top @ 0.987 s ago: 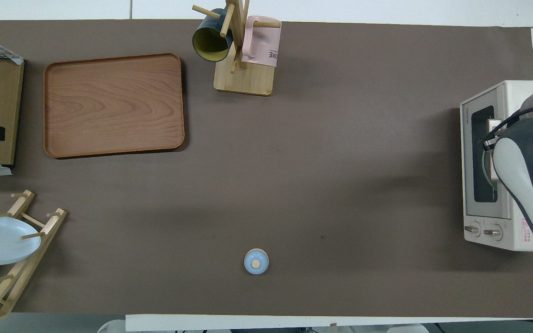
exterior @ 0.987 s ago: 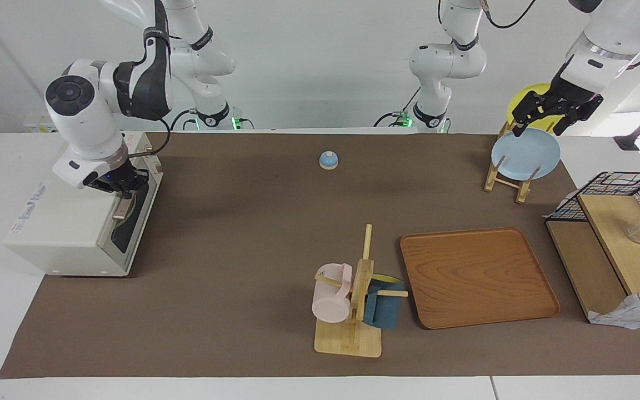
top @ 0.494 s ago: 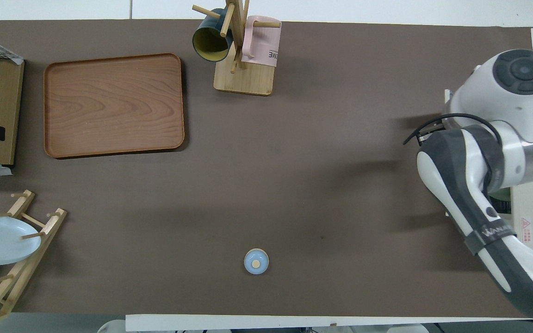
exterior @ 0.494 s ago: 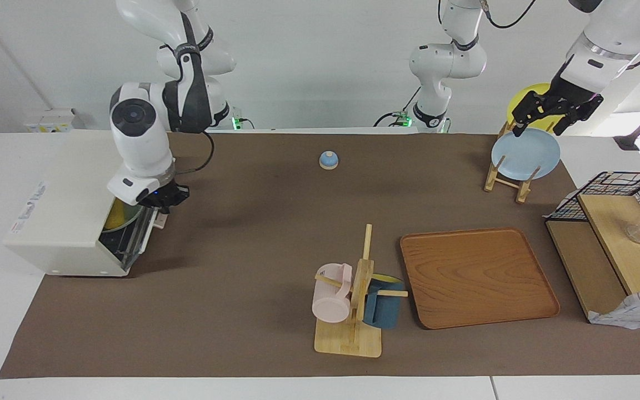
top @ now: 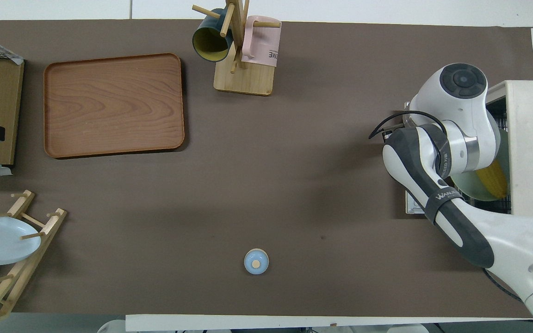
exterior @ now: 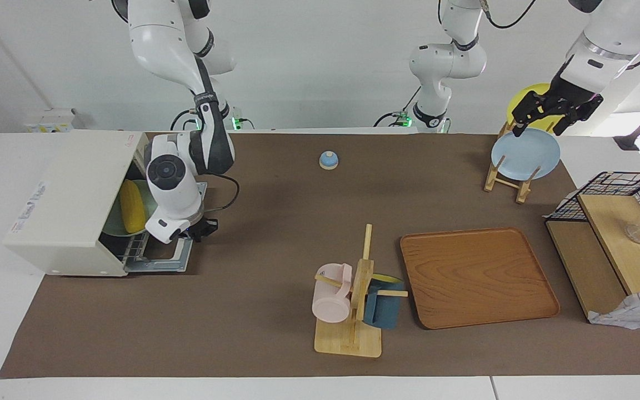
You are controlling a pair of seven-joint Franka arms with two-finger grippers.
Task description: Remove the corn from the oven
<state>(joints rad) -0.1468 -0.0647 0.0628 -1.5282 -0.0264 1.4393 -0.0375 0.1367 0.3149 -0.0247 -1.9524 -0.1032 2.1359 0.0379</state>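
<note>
The cream-white oven (exterior: 59, 205) stands at the right arm's end of the table, and its door (exterior: 156, 260) lies folded down flat. Inside, the yellow corn (exterior: 129, 206) lies on a pale green plate (exterior: 110, 225) on the wire rack. The corn also shows in the overhead view (top: 493, 178), half under the right arm. My right gripper (exterior: 198, 229) is low at the door's outer edge, shut on the handle, which the hand hides. My left gripper (exterior: 542, 118) hangs open over the plate rack and waits.
A blue bell (exterior: 328, 160) sits mid-table near the robots. A mug tree (exterior: 353, 300) with two mugs and a wooden tray (exterior: 478, 278) lie farther out. The plate rack (exterior: 506, 180) holds a blue plate (exterior: 524, 155). A wire basket (exterior: 614, 189) stands at the left arm's end.
My right gripper pulled the oven door from shut down to flat, swinging out toward the table's middle. The corn and green plate came into view. The left arm has not moved.
</note>
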